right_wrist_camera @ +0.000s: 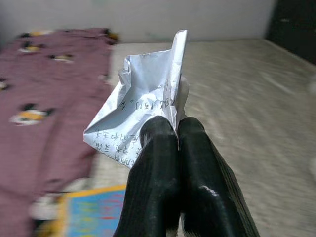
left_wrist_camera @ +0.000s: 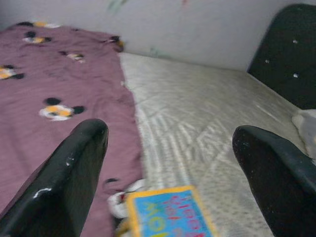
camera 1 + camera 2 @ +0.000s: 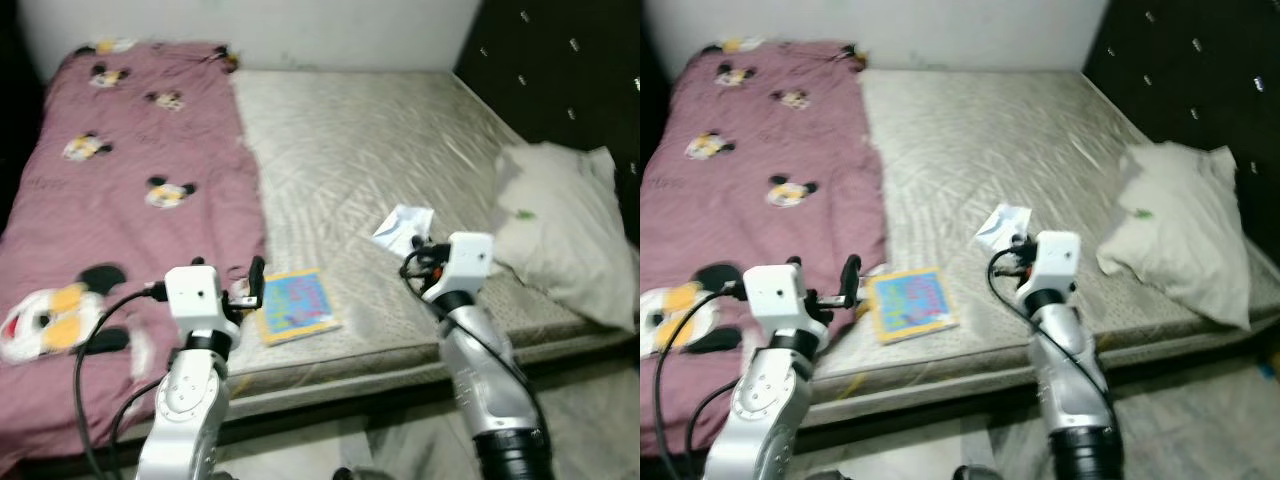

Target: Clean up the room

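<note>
Two grippers are raised over the near edge of a bed (image 3: pixel 400 140). Right gripper (image 1: pixel 177 129): fingers pressed together, pinching the lower edge of a crumpled white paper (image 1: pixel 145 101) that bears handwritten lines; the sheet stands creased and partly folded above the fingertips, held over the bare grey mattress, between the bed's near edge and a white pillow (image 3: pixel 560 230) lying toward the dark headboard (image 3: pixel 570 70). Left gripper (image 2: pixel 173 148): fingers spread wide and holding nothing, poised beside a flat blue book with a yellow border (image 3: pixel 293 305) at the bed's near edge. A maroon blanket with cartoon mouse motifs (image 3: pixel 120 190) covers the half of the bed away from the headboard.
</note>
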Robot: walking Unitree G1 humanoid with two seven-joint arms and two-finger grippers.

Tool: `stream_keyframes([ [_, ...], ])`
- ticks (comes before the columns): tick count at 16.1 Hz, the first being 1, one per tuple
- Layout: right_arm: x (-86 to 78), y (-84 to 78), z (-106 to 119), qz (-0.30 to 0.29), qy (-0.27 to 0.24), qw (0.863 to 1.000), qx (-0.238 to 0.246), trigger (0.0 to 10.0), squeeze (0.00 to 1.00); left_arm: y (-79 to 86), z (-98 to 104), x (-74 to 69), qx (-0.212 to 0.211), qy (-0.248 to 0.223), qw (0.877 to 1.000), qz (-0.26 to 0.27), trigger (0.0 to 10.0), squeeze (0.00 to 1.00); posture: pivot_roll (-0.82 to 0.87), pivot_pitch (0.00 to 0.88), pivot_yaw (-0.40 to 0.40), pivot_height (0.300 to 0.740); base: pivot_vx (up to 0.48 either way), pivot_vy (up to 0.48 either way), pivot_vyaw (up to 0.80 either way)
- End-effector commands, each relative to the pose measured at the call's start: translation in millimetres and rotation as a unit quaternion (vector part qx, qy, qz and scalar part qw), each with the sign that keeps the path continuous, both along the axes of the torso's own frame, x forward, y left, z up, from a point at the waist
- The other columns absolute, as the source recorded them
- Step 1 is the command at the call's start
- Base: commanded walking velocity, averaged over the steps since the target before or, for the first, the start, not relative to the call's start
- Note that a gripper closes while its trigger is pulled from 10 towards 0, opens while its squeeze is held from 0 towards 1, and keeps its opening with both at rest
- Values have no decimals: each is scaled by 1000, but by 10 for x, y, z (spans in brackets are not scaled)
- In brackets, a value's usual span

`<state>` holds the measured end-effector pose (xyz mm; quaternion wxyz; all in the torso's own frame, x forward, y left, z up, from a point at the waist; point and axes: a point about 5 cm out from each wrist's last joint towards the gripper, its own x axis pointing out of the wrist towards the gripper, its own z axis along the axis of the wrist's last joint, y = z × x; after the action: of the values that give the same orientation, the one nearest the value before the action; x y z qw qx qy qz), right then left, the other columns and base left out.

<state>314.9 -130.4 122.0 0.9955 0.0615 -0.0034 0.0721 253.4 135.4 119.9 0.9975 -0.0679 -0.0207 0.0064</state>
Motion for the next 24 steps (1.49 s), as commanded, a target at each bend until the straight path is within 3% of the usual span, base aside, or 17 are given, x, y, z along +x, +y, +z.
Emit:
stream_keyframes([
  [1,-4,-34,14,-2,-11,1000,-15,10000,0,-73,20,4,-5,-4,1000,-11,10000,0,-27,119,-92,740,0,480,0],
  [5,-24,74,11,29,-10,1000,-3,10000,0,-61,18,2,-4,-3,1000,-9,10000,0,-23,120,-93,740,0,480,0],
  [14,-43,129,14,50,-15,999,-1,10000,0,-54,20,9,-3,-2,1000,-10,10000,0,-26,127,-94,740,0,480,0],
  [19,-20,152,45,57,-24,998,-8,10000,0,-65,49,2,4,-11,1000,-13,10000,0,-26,138,-95,740,0,0,378],
  [24,0,156,68,61,-29,998,-18,10000,0,-91,77,0,-21,-17,1000,-16,10000,0,-31,150,-105,740,0,0,800],
])
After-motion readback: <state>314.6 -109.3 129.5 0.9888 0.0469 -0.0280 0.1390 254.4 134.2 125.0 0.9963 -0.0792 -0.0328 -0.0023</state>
